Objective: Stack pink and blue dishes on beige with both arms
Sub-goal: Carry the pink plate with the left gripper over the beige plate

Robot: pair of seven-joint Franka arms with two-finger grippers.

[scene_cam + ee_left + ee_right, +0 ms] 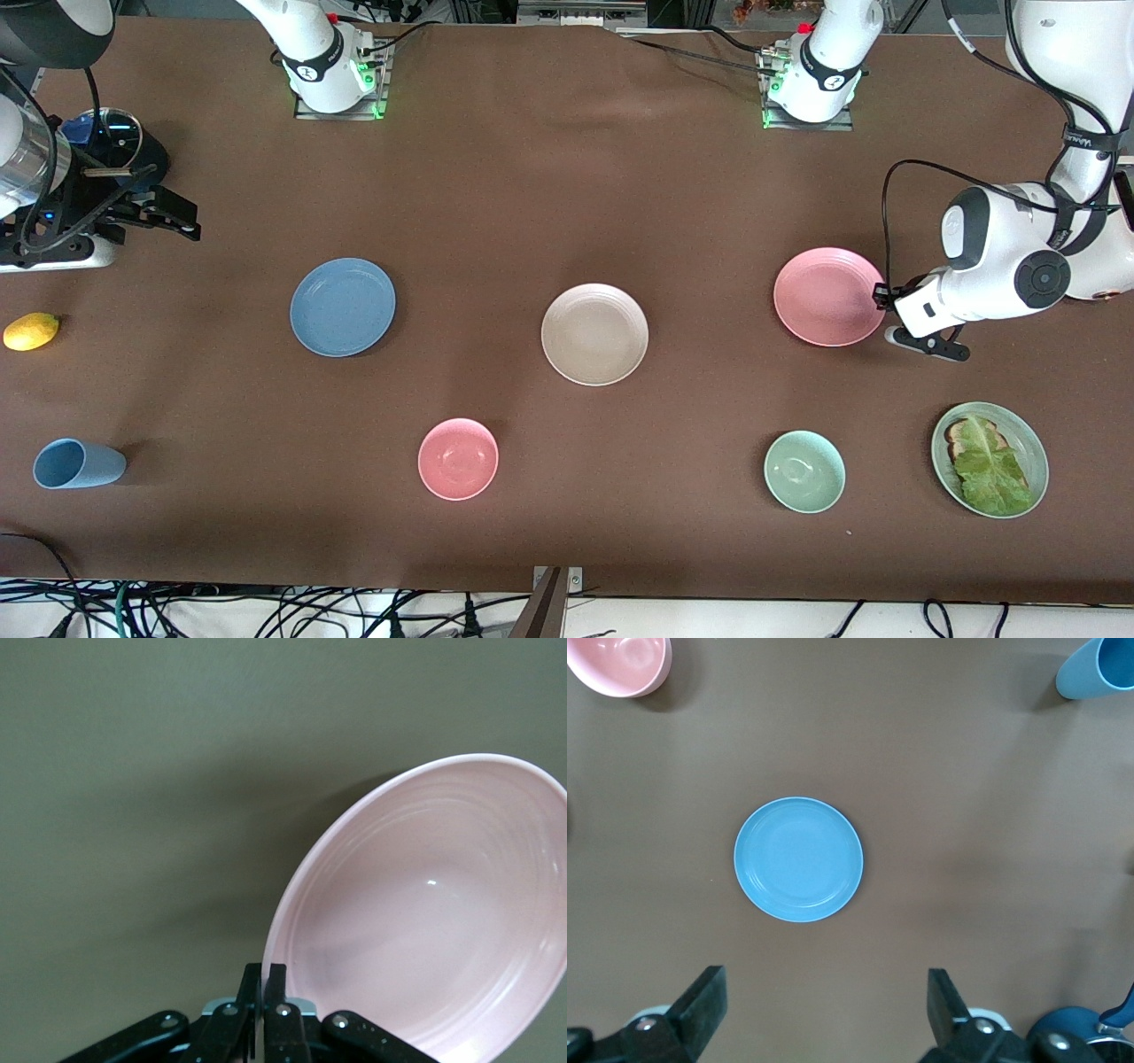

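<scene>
We see the brown table point(532, 177) with the flat cream-beige plate point(594, 334) mid-table, between the dusty blue plate point(342, 307) and the pale pink ringed plate point(829, 296). Left gripper point(881, 296) is clamped on the pink plate's rim. Right gripper point(824, 1010) hangs high over the blue plate, fingers wide apart.

A robotics lab: bolted arm bases point(337, 84), loose cables point(266, 611) along a brown table point(567, 177).

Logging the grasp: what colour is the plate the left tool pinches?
Pale pink plate, clearest in left wrist view.
</scene>
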